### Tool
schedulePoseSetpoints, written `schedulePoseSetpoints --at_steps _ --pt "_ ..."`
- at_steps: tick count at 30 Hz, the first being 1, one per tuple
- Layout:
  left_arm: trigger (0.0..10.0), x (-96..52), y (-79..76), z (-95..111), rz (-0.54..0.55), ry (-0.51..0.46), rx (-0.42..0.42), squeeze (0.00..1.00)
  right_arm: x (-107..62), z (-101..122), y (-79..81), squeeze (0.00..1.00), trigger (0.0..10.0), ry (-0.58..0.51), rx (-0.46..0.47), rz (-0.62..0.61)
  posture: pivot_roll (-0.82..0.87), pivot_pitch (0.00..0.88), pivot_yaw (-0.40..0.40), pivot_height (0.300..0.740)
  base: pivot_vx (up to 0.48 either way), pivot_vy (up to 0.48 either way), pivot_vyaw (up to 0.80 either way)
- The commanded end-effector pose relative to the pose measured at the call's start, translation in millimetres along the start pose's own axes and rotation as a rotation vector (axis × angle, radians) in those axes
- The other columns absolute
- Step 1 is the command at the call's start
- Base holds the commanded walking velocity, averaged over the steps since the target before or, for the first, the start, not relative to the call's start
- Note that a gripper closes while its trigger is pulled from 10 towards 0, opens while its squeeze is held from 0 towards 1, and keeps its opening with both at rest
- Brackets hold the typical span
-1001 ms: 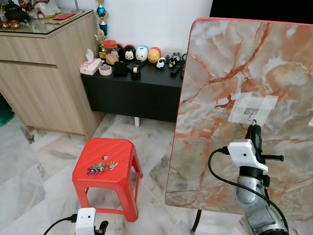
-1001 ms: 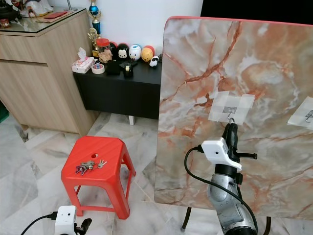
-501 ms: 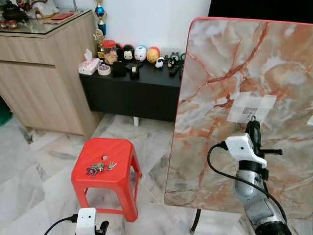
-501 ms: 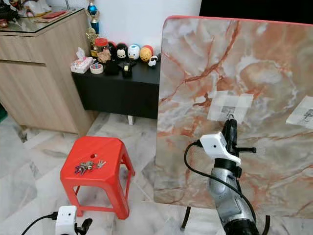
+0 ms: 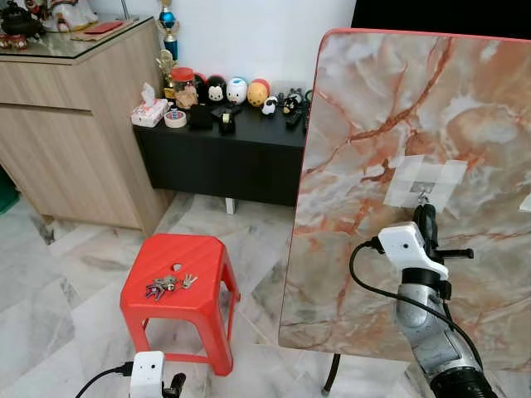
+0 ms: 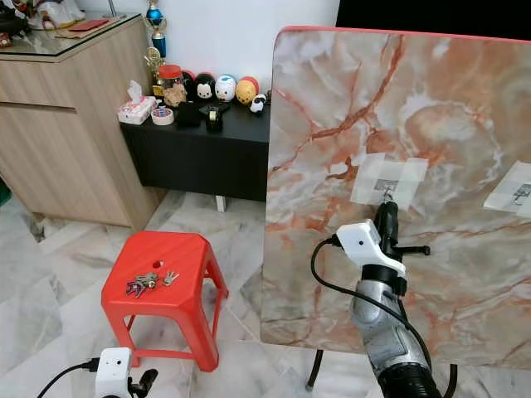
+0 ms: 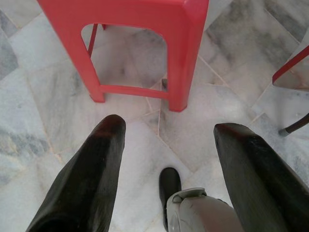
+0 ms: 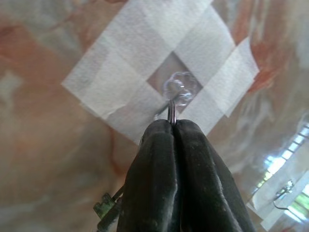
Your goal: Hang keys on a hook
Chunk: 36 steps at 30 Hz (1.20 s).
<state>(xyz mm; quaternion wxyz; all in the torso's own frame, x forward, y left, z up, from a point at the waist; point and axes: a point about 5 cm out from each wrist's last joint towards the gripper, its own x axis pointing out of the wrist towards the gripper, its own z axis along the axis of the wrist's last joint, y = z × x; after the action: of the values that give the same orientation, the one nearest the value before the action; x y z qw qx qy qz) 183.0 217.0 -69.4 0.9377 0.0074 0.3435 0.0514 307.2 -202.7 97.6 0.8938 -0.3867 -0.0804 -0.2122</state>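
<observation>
Clear plastic, the hook (image 8: 177, 89) sits taped to the upright marble board (image 5: 373, 108) on the right. The right gripper (image 8: 172, 126) is pressed against it, fingers closed tight on a thin metal ring (image 8: 171, 111) whose top edge stands touching the hook, just below its tip. Ring and fingers run in one line, aimed at the hook. Another bunch of keys (image 5: 168, 283) lies on the red stool (image 5: 145, 311), well to the left. The left gripper (image 7: 169, 140) hangs wide open, empty, well above the floor.
</observation>
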Motion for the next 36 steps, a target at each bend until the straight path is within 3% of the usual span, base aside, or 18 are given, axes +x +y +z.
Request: schedulePoseSetpoints --at_steps 1,19,20,21,22,23,33,34,36 --pt "10.0 -0.1 -1.6 -2 -0.002 0.017 0.003 0.00 1.5 -1 0.1 0.00 10.0 -0.005 -0.010 0.014 0.08 0.000 -0.045 0.740 0.000 0.000 0.00" --pt "10.0 -0.2 -1.1 -3 0.000 0.018 0.003 0.00 2.9 -4 0.6 0.00 10.0 0.012 -0.027 0.033 0.08 0.000 -0.045 0.740 0.000 0.000 0.00" --pt "10.0 -0.2 -1.2 -3 0.000 0.018 0.003 0.00 2.7 -4 1.0 0.21 10.0 0.014 -0.022 0.038 0.08 0.000 -0.045 0.740 0.000 0.000 0.00" --pt "10.0 -0.2 -1.2 -3 -0.001 0.018 0.004 0.00 2.5 -4 1.4 0.66 10.0 0.014 -0.020 0.043 0.08 0.000 -0.045 0.740 0.000 0.000 0.00" --pt "10.0 -0.2 -1.2 -2 -0.001 0.018 0.004 0.00 2.2 -4 1.8 0.89 10.0 0.014 -0.017 0.047 0.08 0.000 -0.045 0.740 0.000 0.000 0.00" --pt "10.0 -0.1 -1.3 -2 -0.001 0.017 0.004 0.00 1.8 -4 2.3 1.00 10.0 0.013 -0.015 0.052 0.08 0.000 -0.045 0.740 0.000 0.000 0.00" --pt "10.0 0.0 -1.8 -2 -0.003 0.018 0.005 0.00 -1.5 -4 6.6 1.00 10.0 0.002 0.005 0.088 0.08 0.000 -0.045 0.740 0.000 0.000 0.00" --pt "10.0 0.0 -1.8 -2 -0.002 0.019 0.005 0.00 -3.6 -2 9.5 0.90 10.0 -0.007 0.042 0.114 0.08 0.000 -0.045 0.740 0.000 0.000 0.00" --pt "10.0 0.0 -1.7 -2 -0.002 0.019 0.006 0.00 -4.7 -1 10.8 0.90 10.0 -0.011 0.061 0.125 0.08 0.000 -0.045 0.740 0.000 0.000 0.00"
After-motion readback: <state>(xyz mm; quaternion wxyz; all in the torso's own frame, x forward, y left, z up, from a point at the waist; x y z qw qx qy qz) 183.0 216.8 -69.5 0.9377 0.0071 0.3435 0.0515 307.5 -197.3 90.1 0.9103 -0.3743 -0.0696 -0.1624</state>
